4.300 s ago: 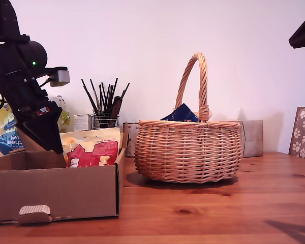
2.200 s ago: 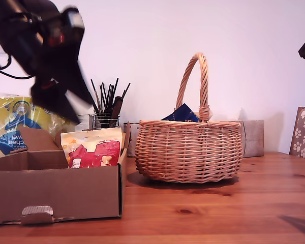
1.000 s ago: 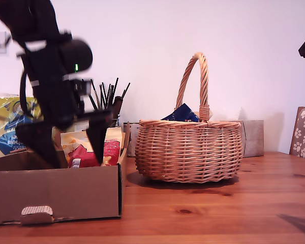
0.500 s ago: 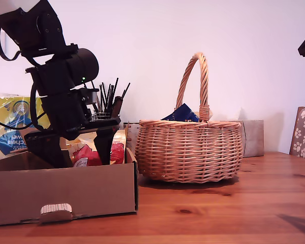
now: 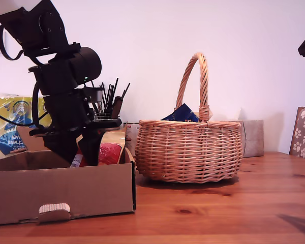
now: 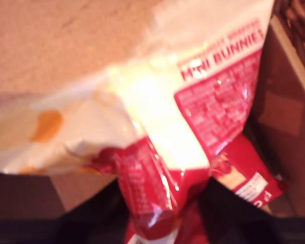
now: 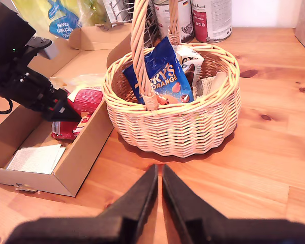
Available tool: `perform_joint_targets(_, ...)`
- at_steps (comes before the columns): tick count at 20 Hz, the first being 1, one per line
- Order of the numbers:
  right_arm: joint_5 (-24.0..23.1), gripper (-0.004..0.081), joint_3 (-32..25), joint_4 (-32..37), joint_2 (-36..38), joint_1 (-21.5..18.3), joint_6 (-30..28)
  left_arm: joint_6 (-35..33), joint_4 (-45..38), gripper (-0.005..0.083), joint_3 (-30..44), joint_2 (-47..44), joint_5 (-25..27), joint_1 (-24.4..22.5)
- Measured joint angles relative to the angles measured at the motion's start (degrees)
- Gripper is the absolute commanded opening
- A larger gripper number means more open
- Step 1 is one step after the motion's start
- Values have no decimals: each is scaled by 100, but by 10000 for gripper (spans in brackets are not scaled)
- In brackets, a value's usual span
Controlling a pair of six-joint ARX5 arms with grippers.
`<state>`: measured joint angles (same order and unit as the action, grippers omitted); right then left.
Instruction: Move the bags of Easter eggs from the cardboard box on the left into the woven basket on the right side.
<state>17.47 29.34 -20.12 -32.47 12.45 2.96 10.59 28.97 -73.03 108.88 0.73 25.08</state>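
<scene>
One bag of Mini Bunnies [image 6: 193, 117] is visible: cream-yellow upper part, red printed lower panel. It sits inside the cardboard box [image 5: 61, 190], at the box end nearest the woven basket [image 5: 189, 151]. In the exterior view its red panel [image 5: 109, 152] and cream upper part show above the box wall, lower left of frame. In the second wrist view the bag [image 7: 79, 109] lies with its long axis roughly along the box's side wall, cream end toward the back flaps, red end toward the front. Its surface is crumpled and bunched where it is pinched.

My first gripper [image 5: 84, 147] reaches down into the box from the upper left of the exterior view. The first wrist view shows the red panel gathered into a fold right at the jaws, so the claw looks clamped on the bag; the picture is blurred and very close, so contact is probable, not certain.

My second gripper [image 7: 159, 195] is at the bottom centre of the second wrist view, over bare table [image 7: 274, 152], fingers together with only a thin slit between them, holding nothing.

Counts: one cardboard box, one woven basket, one Mini Bunnies bag seen. The basket stands upright at mid-frame in the exterior view, just beside the box, handle arched overhead. Inside it: one blue packet [image 7: 162, 71] leaning on the handle, plus other wrappers I cannot identify. One flat white sheet [image 7: 35, 157] lies on the box floor.
</scene>
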Motion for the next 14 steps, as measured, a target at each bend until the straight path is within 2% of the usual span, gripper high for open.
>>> perform_joint_targets(5,0,-6,0,0,0,0,0,-293,470,160,0,-348,31,0)
perform_joint_targets(9,0,-6,0,0,0,0,0,-820,1038,160,2,-1364,-37,-11)
perform_joint_targets(12,0,-10,0,-9,0,0,0,-1532,813,160,0,-1921,-616,-15)
perform_joint_targets(14,0,-10,0,-50,4,0,0,-2065,216,160,-2,-1967,-1252,-9)
